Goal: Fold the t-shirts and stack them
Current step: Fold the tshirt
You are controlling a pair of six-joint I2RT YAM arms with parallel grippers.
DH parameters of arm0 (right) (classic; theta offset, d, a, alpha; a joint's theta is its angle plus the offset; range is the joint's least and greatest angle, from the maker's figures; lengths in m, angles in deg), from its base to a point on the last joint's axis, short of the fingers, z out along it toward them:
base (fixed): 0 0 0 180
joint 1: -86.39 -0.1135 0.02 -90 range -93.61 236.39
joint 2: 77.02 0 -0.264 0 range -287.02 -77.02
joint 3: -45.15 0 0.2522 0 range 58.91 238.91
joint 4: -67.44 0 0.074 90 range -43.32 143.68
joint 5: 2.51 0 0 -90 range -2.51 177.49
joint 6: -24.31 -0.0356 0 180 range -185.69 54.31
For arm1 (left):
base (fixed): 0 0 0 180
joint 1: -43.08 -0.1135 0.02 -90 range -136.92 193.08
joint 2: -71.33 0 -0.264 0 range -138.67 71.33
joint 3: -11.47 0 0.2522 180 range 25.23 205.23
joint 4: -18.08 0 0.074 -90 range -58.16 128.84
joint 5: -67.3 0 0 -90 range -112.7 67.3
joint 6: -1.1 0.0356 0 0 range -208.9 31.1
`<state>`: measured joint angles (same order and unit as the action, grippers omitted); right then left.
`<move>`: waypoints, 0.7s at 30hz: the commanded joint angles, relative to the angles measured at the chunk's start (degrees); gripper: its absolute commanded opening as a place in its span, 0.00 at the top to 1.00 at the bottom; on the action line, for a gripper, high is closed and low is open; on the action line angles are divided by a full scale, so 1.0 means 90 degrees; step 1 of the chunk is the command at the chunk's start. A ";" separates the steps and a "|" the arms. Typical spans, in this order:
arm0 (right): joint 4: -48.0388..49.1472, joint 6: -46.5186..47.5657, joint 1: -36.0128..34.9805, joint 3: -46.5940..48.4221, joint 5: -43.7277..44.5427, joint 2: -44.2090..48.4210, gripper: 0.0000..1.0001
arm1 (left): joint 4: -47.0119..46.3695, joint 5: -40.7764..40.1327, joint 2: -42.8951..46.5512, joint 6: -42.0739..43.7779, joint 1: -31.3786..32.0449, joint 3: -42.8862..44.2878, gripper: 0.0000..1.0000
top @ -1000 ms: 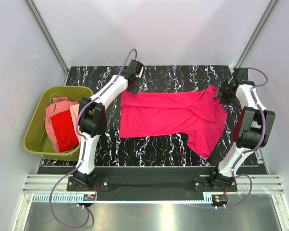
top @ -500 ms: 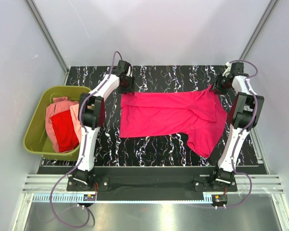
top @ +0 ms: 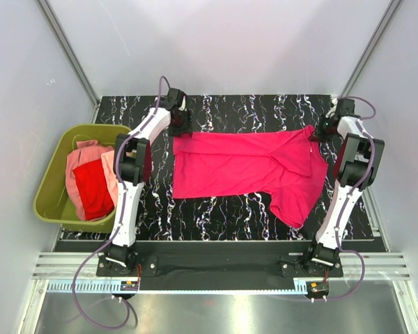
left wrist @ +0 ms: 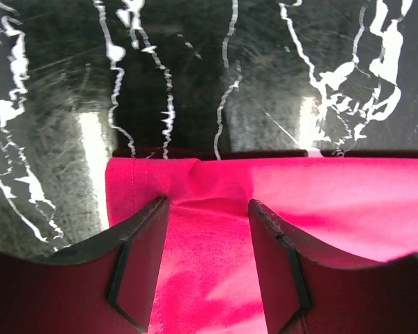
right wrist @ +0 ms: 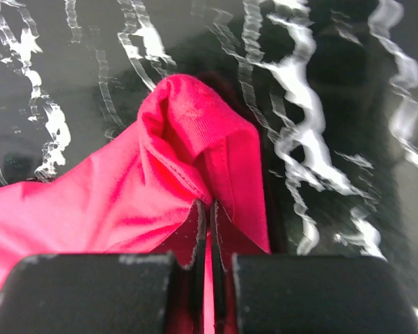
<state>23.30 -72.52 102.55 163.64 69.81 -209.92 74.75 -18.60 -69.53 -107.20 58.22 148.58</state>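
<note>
An olive-green tub sits well to the left of the magenta-pink t-shirt, on the left end of the black marbled table. Inside it lie a pale salmon-pink t-shirt and, on top of that, a red t-shirt, both crumpled.

The left arm reaches up between the tub and the magenta-pink t-shirt, bending toward that shirt's far left corner. The left gripper is poised over that corner with its two fingers spread apart. The hem runs straight across just beyond the fingertips, and the cloth lies flat between them, not pinched. Whether the tips touch the fabric cannot be told.

The magenta-pink t-shirt itself lies spread across the middle of the table, its length running left to right. Its left edge is straight. On its right half a sleeve juts toward the near edge of the table, and soft folds cross the cloth there.

At the shirt's far right corner the right gripper is clamped tight, its fingers pressed together on a fold of the cloth. The fabric bunches into a small raised hump just beyond the fingertips. The right arm stands just to the right of the shirt, doubled back on itself.
</note>
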 commanded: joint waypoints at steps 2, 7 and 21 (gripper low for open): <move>0.0756 -0.0519 0.0167 -0.0649 0.0138 0.1025 1.00 | 0.0290 -0.0406 -0.0179 -0.0212 -0.0090 0.0172 0.44; 0.0990 -0.0871 0.0167 -0.1156 0.0157 0.1280 1.00 | 0.0339 -0.0436 -0.0150 -0.0290 -0.0100 0.0103 0.44; 0.3529 -0.2571 0.0440 -0.3481 -0.0205 0.2179 1.00 | 0.0339 -0.0582 -0.0004 -0.0378 -0.0100 -0.0082 0.43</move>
<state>46.01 -91.08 105.50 134.31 68.61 -195.24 75.50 -21.51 -69.55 -110.31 57.98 148.60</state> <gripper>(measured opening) 0.018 0.563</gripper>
